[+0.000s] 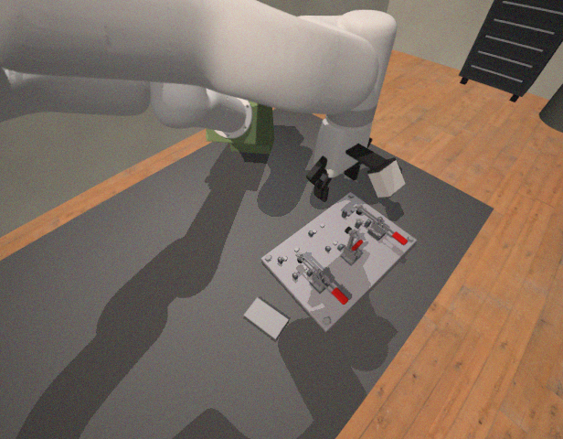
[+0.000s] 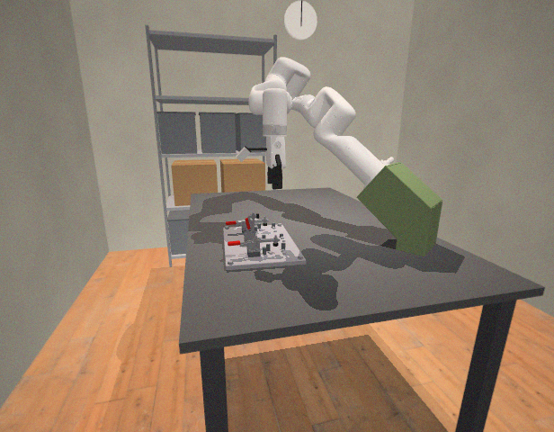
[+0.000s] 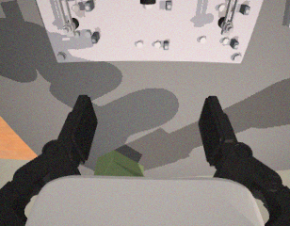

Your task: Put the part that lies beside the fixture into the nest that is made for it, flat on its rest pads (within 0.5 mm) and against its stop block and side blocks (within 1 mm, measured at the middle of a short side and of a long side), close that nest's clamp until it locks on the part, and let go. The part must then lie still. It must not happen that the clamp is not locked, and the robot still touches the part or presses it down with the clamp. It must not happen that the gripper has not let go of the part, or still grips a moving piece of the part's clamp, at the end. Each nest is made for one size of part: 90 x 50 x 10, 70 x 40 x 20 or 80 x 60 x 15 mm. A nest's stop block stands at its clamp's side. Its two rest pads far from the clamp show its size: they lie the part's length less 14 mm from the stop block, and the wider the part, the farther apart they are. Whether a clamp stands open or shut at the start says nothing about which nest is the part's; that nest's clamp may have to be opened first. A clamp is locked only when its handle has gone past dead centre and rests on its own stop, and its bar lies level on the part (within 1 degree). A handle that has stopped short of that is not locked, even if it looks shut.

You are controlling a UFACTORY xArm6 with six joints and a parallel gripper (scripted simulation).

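The part [image 1: 266,317], a flat light grey plate, lies on the dark table [image 1: 131,264] just off the near corner of the fixture plate [image 1: 335,215] [image 2: 263,264] [image 3: 183,25]. The fixture carries three clamps with red handles. The near clamp's handle [image 1: 341,294] and the far clamp's handle [image 1: 399,237] lie low. The middle clamp's handle [image 1: 357,243] stands up. My gripper [image 1: 335,181] [image 2: 276,178] [image 3: 147,108] is open and empty. It hangs well above the table beyond the fixture's pad side, away from the part.
The arm's green base [image 1: 256,127] [image 2: 400,213] [image 3: 120,165] sits on the table behind the gripper. A metal shelf rack [image 2: 174,139] with boxes stands behind the table. The table edge runs close to the fixture's handle side.
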